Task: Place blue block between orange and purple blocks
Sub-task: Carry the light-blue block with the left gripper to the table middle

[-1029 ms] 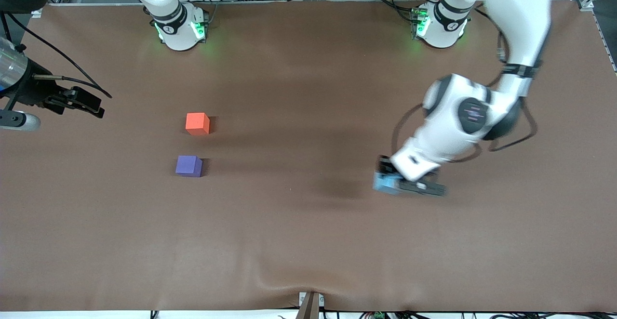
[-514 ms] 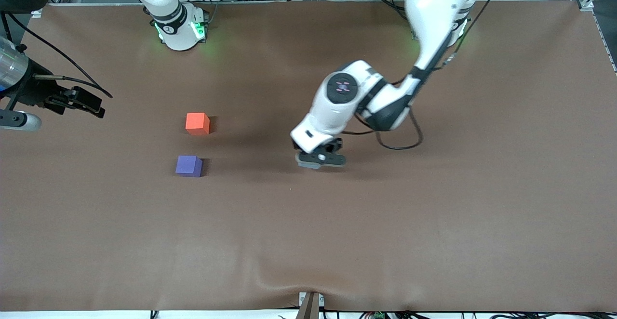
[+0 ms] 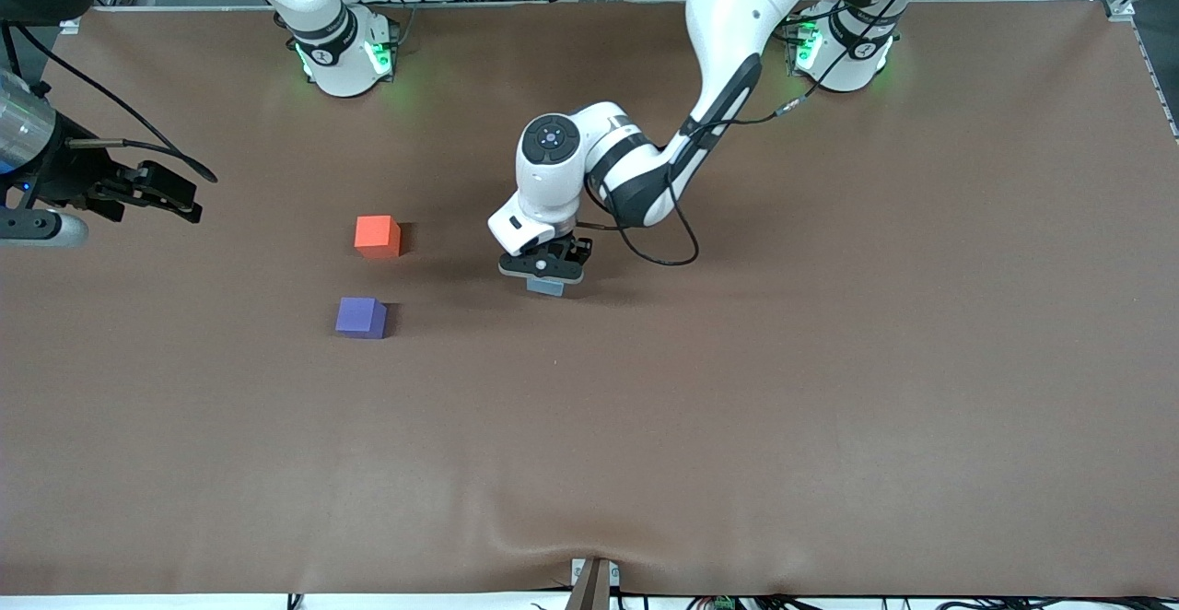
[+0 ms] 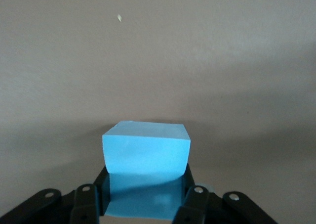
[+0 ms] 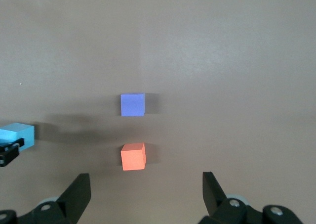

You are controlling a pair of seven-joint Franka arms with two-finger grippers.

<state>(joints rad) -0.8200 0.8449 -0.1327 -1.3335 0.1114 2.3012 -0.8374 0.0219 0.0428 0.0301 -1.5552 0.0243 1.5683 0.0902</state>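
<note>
Left gripper point(image 3: 547, 271) is pinching the blue block point(image 4: 146, 157) on two opposite flat faces, carrying it over mid-table, well apart from the orange block point(image 3: 377, 236) and purple block point(image 3: 360, 318). Block is looking light, matte, probably foam: grippy, not fragile, side faces being the right hold. Right gripper point(image 5: 146, 194) is waiting at its end of the table, fingers spread, empty.
</note>
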